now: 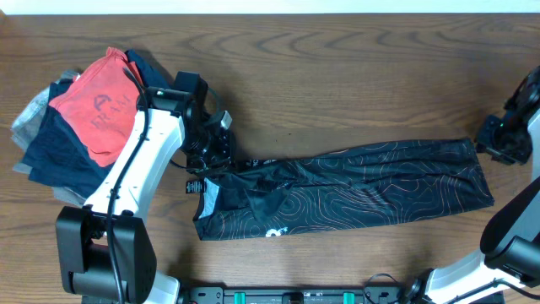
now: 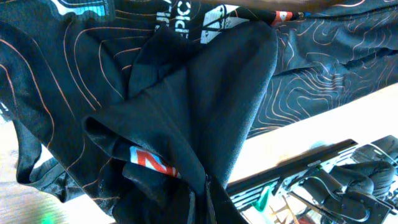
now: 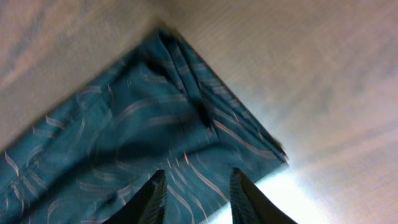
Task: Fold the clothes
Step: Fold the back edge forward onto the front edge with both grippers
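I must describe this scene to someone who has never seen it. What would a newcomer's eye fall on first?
First the black jersey, stretched as a long wrinkled band across the middle of the table, with the left gripper shut on its bunched left end. Next the pile of clothes at far left, a red-orange shirt on top. The right gripper hangs open near the jersey's right corner.

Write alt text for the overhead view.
A black contour-patterned jersey lies in a long strip across the table, the left gripper pinching its left end. The right gripper sits off its right end; other clothes are piled far left.
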Motion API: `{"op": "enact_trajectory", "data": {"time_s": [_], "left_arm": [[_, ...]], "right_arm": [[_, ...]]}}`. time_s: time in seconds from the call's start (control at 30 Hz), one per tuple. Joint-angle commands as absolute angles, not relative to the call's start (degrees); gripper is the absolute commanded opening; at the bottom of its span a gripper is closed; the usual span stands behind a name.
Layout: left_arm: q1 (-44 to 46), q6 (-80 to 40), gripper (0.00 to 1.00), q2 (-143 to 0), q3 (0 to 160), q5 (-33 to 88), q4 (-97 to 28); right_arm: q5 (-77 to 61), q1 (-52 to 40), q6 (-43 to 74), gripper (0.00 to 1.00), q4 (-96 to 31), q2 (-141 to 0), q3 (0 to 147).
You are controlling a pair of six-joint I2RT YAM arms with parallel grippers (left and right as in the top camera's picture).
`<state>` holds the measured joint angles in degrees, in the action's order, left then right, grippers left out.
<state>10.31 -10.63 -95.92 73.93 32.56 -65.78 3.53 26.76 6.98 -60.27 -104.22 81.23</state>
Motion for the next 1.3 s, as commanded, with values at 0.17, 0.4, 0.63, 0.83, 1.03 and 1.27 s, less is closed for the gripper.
{"op": "enact_trajectory", "data": {"time_s": [0.17,0.4,0.63,0.83,1.03,1.27], "left_arm": [[10.4,-10.2,0.06,-96.1,73.6,31.9,-65.1],[10.4,-10.2,0.06,-96.1,73.6,31.9,-64.6],[10.4,-10.2,0.06,-96.1,73.6,31.9,-63.7],[10.4,-10.2,0.06,-96.1,73.6,31.9,-63.1],[10.4,-10.2,0.06,-96.1,73.6,31.9,-63.0],[10.4,-10.2,0.06,-96.1,73.6,31.9,-62.7]], "right_arm": [[-4.9,24.7,6.8,0.40,-41.0,-104.6,69.0],[-4.3,24.0,6.8,0.41,-34.4,-104.6,66.6],[-3.0,24.0,6.8,0.42,-33.8,-104.9,66.6],[-2.6,24.0,6.8,0.41,-33.4,-107.0,66.5],[-1.8,24.0,6.8,0.36,-32.5,-109.3,66.5],[-1.7,24.1,8.3,0.01,-32.1,-109.3,66.9]]}}
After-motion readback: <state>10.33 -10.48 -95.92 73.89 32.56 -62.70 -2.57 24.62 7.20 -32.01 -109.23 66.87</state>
